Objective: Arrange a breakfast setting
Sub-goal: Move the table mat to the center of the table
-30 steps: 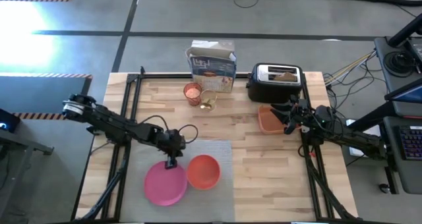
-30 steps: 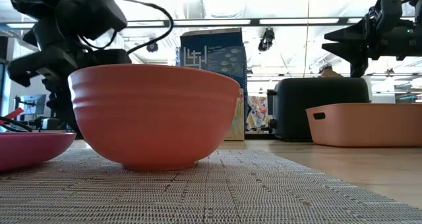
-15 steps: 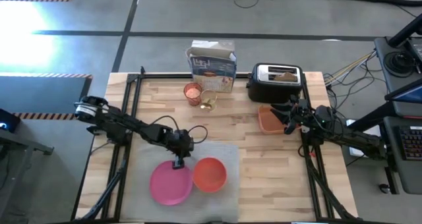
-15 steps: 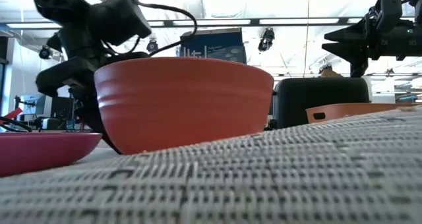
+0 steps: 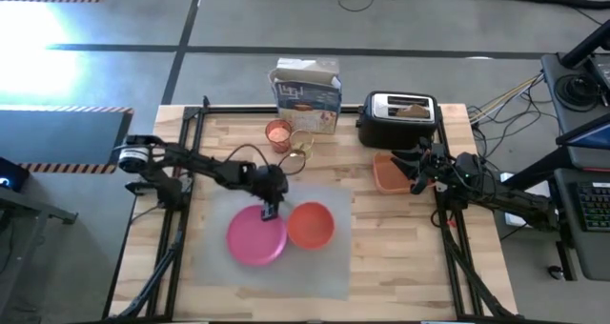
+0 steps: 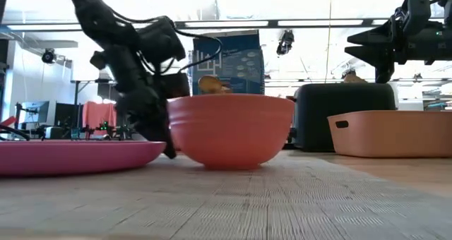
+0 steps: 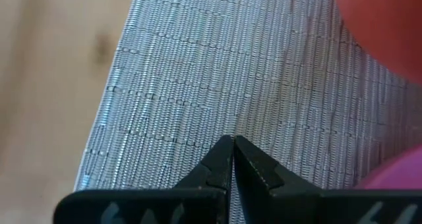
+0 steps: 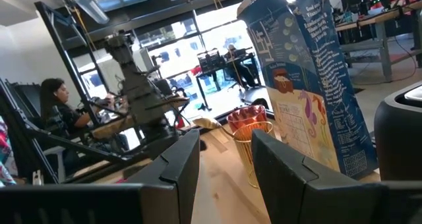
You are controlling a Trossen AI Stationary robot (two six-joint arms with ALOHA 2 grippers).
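Jaws, left gripper: pressed together, tips down on the grey woven placemat at its far edge, just beside the plate; whether a fold of the weave is pinched between them cannot be made out.
Jaws, right gripper: parted a little, holding nothing, hovering in the air near the orange tray and the toaster.
Left arm: reaches in from the table's left side, across the bare wood to the placemat.
Right arm: waits at the table's right side.
Placemat: lies on the middle of the wooden table, slightly skewed to the table's edges.
Pink plate: sits on the placemat, on its left part.
Orange bowl: upright on the placemat, just to the right of the plate, touching or nearly touching it.
Small orange cup: stands at the back of the table, in front of a printed box.
Gold wire holder: just beside the cup, on its right.
Toast: shows in a slot of the toaster.
Room beyond: a person sits at a desk far off, seen in the right wrist view.
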